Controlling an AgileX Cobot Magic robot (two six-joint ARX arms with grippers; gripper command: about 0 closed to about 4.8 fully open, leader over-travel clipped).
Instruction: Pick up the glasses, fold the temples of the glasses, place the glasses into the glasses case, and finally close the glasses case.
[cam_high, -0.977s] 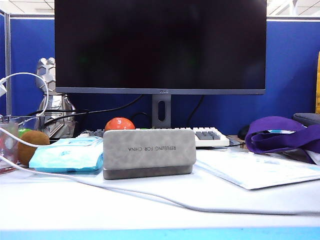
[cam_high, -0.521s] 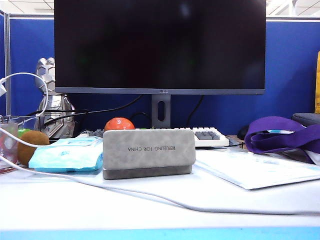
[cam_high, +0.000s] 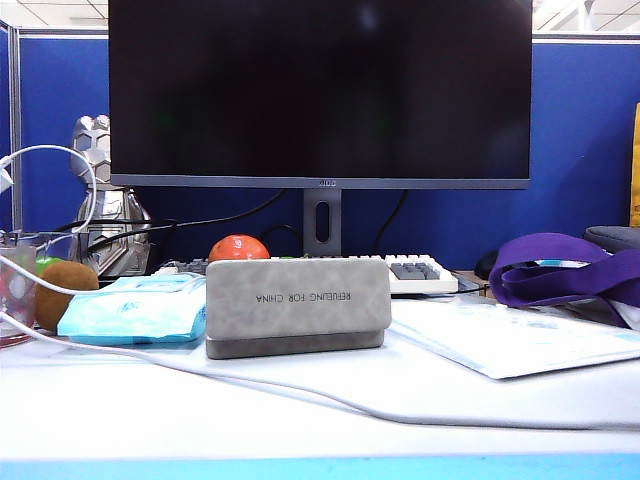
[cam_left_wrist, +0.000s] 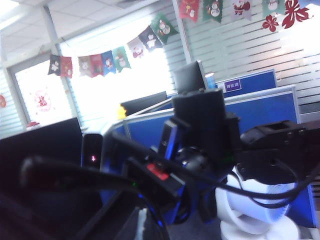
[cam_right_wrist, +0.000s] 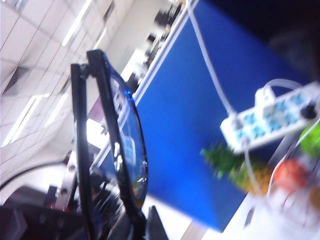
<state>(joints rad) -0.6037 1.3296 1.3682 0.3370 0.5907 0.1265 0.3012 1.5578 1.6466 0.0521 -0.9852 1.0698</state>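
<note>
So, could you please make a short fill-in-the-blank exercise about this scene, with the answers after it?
1. In the exterior view, the glasses case on the table is ____, lid down.
2. The round fruit behind the case is ____ in colour.
3. In the right wrist view, the right gripper is shut on the ____.
4. The monitor screen behind the case is ____.

Missing words: closed; red; glasses; dark

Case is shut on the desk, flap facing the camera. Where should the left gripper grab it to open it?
Pinch the lower edge of the front flap of the glasses case, coming in low from the camera side: that edge hangs free over the darker base. The right gripper, outside the exterior view, holds the glasses; the left gripper is unseen.
</note>
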